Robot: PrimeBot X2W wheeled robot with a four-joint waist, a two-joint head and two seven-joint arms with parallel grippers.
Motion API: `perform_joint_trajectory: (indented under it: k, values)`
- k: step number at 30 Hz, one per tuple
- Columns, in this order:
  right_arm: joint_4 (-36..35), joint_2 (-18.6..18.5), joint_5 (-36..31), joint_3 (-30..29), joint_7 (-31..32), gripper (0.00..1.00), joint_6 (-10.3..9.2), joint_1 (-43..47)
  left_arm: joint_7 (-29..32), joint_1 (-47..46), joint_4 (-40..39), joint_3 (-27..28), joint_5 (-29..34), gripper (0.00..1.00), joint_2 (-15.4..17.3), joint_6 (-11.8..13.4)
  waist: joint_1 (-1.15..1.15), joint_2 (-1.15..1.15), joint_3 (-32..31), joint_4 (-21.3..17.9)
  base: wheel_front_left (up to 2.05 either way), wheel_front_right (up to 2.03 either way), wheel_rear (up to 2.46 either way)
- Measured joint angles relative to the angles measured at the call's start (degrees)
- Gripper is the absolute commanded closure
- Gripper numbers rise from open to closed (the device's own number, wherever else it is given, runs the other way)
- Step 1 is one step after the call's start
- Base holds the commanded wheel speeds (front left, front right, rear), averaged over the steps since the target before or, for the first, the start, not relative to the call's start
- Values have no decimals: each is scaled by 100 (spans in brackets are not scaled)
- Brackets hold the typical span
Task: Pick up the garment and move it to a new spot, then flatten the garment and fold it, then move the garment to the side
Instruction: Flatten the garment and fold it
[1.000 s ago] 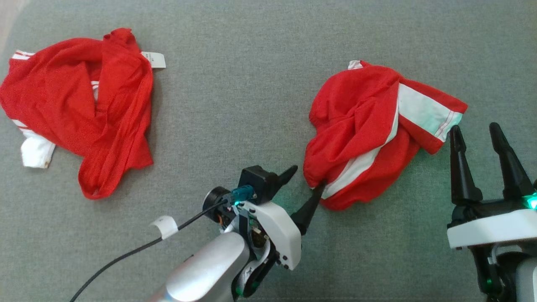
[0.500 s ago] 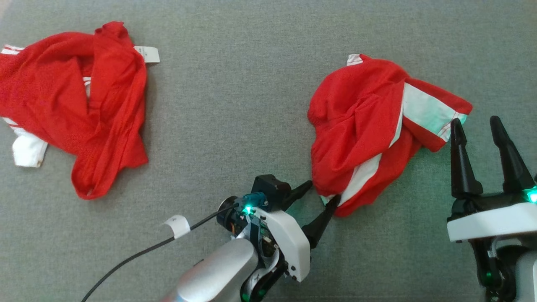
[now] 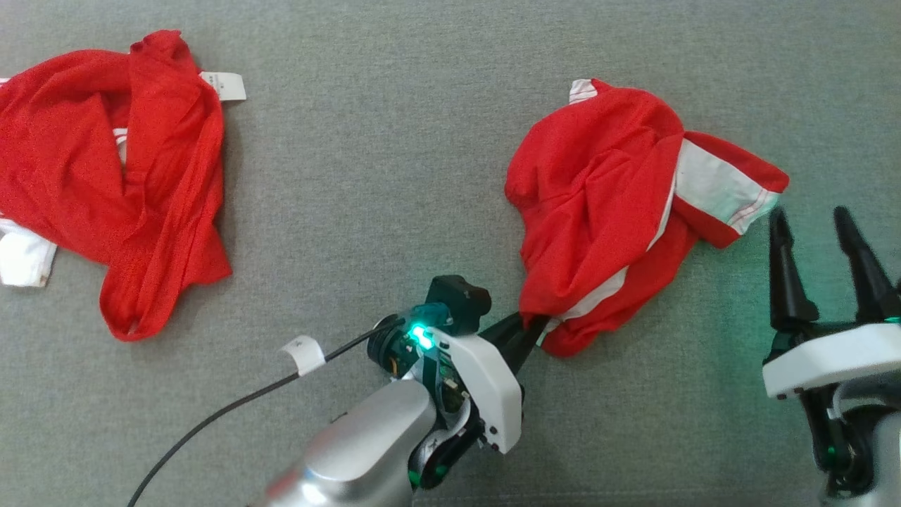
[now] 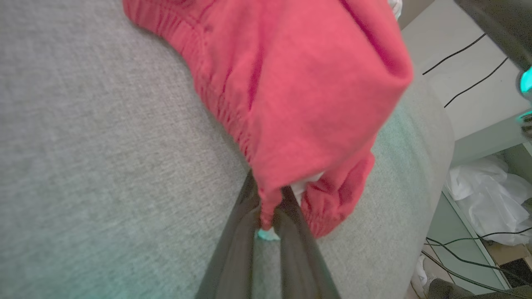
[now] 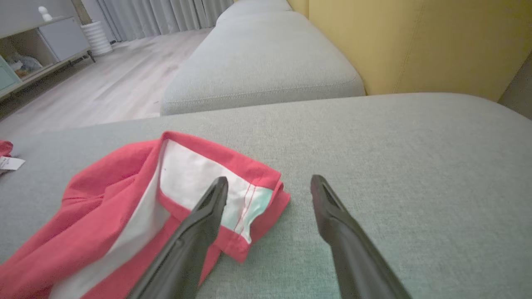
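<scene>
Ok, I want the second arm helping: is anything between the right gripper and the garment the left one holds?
Nothing visible. The right gripper stands open just beside the white-panelled corner of the garment, with bare cushion between them. The left gripper is shut on its edge at the opposite end, out of the way.

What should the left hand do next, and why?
Probably raise the left hand a little to test the grip. It is shut on the near hem of the garment, with the fabric pinched between its fingers in the left wrist view, while the rest lies crumpled on the cushion. The right hand is open by the white-striped end, holding nothing.
</scene>
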Motion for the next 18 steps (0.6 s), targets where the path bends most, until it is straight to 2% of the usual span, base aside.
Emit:
perform_joint_trajectory:
  k: [12, 13, 14, 18]
  values:
    - [1096, -483, 435, 341, 339, 0, 0, -616, -316, -179, 310, -181, 5, 100, -97, -24, 0, 0, 0, 237, 0, 0, 0]
    - [1161, -500, 500, 365, 359, 44, 0, -628, -364, -193, 330, -189, 5, 100, -98, -24, 0, 0, -10, 260, 0, 0, 0]
    - [1214, -512, 560, 377, 394, 100, 0, -642, -431, -193, 345, -188, 5, 100, -91, -23, 1, 0, -26, 278, 0, 0, 0]
    - [1167, -565, 609, 345, 327, 100, 0, -663, -747, -187, 381, -171, 91, 100, -26, 83, 1, 0, -140, 337, 0, 0, 0]
